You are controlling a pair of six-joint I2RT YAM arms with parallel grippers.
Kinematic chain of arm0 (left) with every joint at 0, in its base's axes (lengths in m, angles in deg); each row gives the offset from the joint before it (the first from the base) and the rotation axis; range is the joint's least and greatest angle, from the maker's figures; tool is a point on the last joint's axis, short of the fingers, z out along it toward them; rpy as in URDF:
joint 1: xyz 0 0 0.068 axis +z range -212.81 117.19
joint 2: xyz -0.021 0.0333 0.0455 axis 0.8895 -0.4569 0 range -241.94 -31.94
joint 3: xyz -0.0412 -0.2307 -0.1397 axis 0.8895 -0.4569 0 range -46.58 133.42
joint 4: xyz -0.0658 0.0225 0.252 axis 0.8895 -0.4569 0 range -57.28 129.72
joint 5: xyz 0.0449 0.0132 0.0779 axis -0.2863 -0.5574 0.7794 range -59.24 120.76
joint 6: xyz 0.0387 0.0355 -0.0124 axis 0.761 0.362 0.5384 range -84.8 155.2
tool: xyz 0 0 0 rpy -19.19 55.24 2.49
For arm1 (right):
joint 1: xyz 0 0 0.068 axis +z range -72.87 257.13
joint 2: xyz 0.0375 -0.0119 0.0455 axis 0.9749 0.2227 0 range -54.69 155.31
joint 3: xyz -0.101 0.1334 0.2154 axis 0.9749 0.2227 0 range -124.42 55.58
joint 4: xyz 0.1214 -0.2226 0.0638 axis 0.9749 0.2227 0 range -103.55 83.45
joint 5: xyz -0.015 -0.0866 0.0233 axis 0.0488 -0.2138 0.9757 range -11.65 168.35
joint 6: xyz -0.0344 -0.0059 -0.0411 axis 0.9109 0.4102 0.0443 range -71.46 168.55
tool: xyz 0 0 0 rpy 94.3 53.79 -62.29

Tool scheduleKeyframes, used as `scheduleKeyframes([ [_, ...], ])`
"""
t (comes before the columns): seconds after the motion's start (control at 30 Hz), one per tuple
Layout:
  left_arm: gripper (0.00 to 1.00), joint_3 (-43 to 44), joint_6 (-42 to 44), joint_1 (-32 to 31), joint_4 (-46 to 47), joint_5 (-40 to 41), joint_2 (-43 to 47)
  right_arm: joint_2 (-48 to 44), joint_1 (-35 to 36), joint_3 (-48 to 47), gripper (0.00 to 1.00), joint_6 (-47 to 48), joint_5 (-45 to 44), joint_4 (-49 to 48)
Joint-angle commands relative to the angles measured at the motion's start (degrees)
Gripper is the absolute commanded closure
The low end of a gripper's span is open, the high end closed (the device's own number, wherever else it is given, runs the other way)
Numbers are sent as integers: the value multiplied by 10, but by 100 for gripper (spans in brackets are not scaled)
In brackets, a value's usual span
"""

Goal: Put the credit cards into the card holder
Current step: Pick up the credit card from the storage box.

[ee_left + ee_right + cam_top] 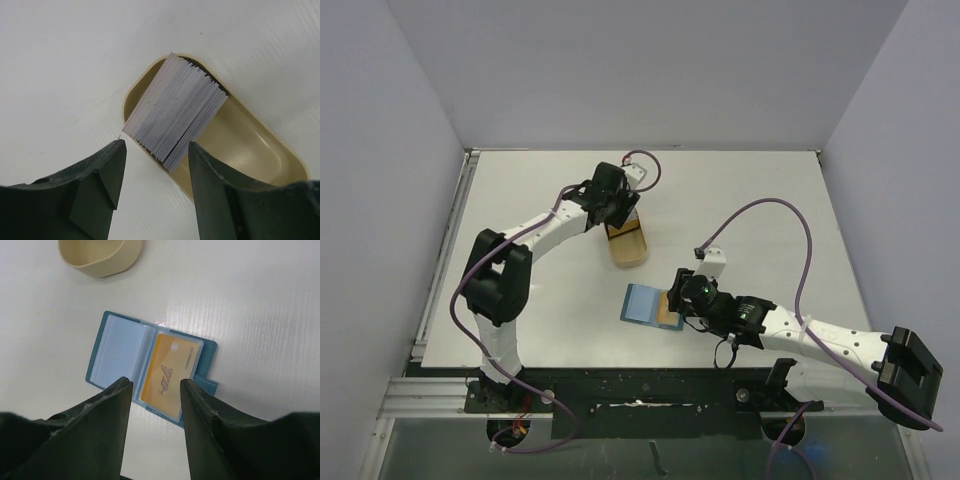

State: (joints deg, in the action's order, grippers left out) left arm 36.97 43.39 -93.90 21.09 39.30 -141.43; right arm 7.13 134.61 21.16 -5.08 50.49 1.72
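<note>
The credit cards are a grey-white stack leaning on edge in the far end of a tan tray. My left gripper hovers just short of the stack, open, with nothing between its fingers; it shows over the tray's far end in the top view. The card holder lies open and flat on the table, teal outside, light blue inside. An orange card sits in its right pocket. My right gripper stands open above the holder's right edge, empty. In the top view the card holder lies left of the right gripper.
The tan tray lies just beyond the card holder; its rim shows at the top of the right wrist view. Grey walls enclose the white table on three sides. Purple cables loop above both arms.
</note>
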Motion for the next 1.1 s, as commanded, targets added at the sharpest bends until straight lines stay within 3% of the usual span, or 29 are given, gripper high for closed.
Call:
scheduleKeyframes([
  [0.0, 48, 39, 29, -12, 7, 10, -15, 2, 2, -27, 56, 9, -33, -4],
  [1.07, 50, 50, 86, -42, 16, 103, -72, -5, -5, -21, 54, 12, -44, 6],
])
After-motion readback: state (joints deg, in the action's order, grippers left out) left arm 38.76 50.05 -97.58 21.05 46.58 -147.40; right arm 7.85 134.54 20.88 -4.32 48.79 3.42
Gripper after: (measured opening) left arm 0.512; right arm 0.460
